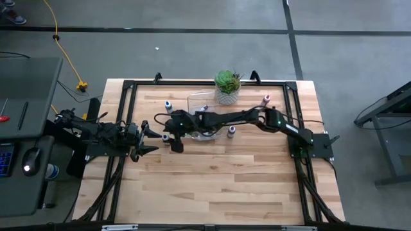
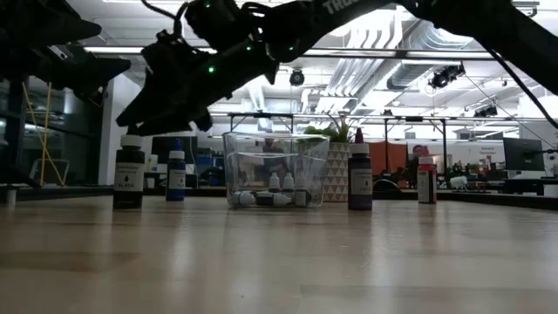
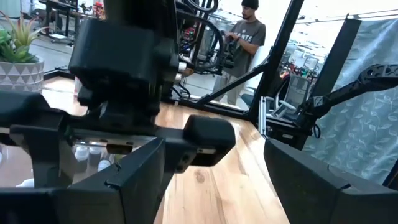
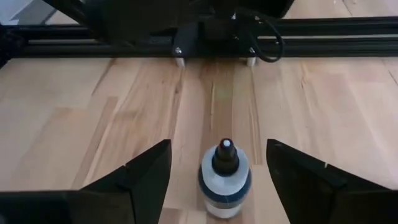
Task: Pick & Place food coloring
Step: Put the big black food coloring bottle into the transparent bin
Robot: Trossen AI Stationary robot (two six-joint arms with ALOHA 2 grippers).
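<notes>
A food coloring bottle (image 4: 224, 180) with a dark body and a black cap stands upright on the wood table; it is the leftmost bottle (image 2: 129, 174) in the low view. My right gripper (image 4: 217, 171) is open, slanting down toward the table's left edge. Its fingers stand on either side of the bottle and a little above it (image 2: 144, 109), touching nothing. Blue (image 2: 176, 172), purple (image 2: 359, 174) and red (image 2: 425, 180) bottles stand on the table. The clear bin (image 2: 234, 166) holds several small bottles. My left gripper (image 1: 153, 135) waits open at the table's left.
A green succulent in a white pot (image 1: 227, 87) stands behind the bin at the table's far edge. A black frame rail (image 4: 311, 37) runs along the table's left side beyond the bottle. A person (image 3: 244, 43) stands in the room behind the table.
</notes>
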